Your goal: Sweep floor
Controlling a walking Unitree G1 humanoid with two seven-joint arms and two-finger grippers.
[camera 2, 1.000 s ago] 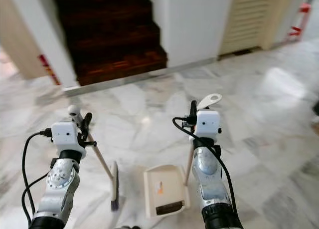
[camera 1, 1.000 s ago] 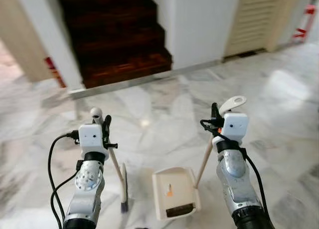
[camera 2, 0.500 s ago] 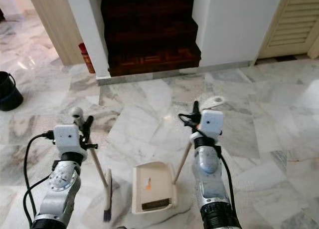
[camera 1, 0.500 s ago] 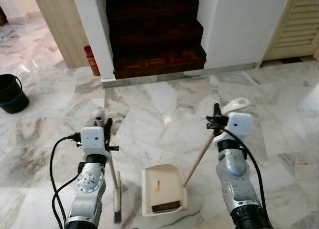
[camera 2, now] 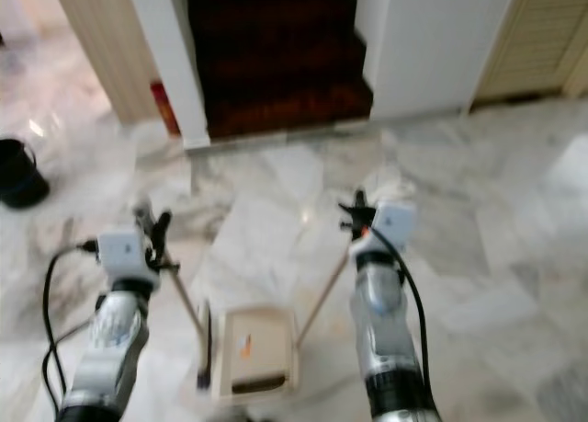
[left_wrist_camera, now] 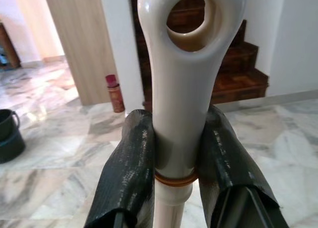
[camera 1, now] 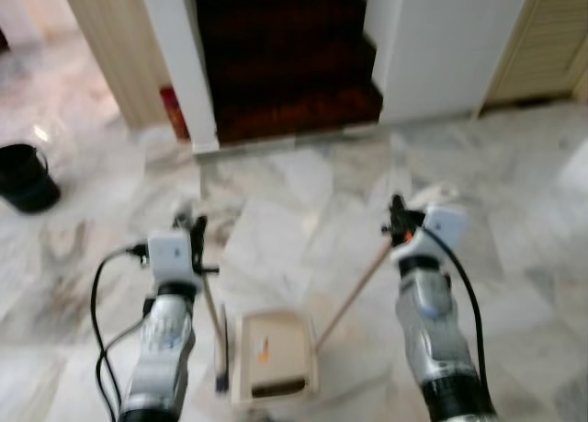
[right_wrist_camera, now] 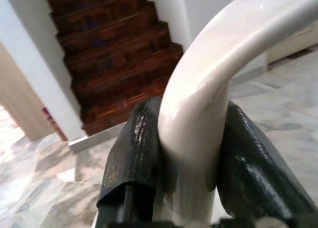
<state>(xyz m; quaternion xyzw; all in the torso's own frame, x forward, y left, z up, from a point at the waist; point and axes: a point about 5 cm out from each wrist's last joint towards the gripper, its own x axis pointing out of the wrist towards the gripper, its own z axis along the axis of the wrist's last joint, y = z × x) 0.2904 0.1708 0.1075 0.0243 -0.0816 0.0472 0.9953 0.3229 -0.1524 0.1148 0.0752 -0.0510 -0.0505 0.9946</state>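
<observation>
My left gripper (camera 1: pixel 191 229) is shut on the cream handle of a broom (camera 1: pixel 212 313), whose dark brush head (camera 1: pixel 220 362) rests on the marble floor. In the left wrist view the handle top (left_wrist_camera: pixel 186 64), with its hanging hole, sits clamped between the black fingers (left_wrist_camera: pixel 126 168). My right gripper (camera 1: pixel 401 218) is shut on the long handle (camera 1: pixel 351 284) of a cream dustpan (camera 1: pixel 274 358) standing on the floor between my arms. The right wrist view has the curved handle end (right_wrist_camera: pixel 208 99) between the black pads (right_wrist_camera: pixel 134 153). The eye views are blurred.
Dark wooden stairs (camera 1: pixel 285 63) rise straight ahead between white walls (camera 1: pixel 441 45). A black bucket (camera 1: pixel 26 176) stands on the floor at far left, a red canister (camera 1: pixel 171 109) by the stair's left post. A louvred door (camera 1: pixel 542 40) is at right.
The whole picture has shifted and blurred, so the camera moved. The dustpan and broom head sit a little further left and nearer my left arm; both grips are unchanged.
</observation>
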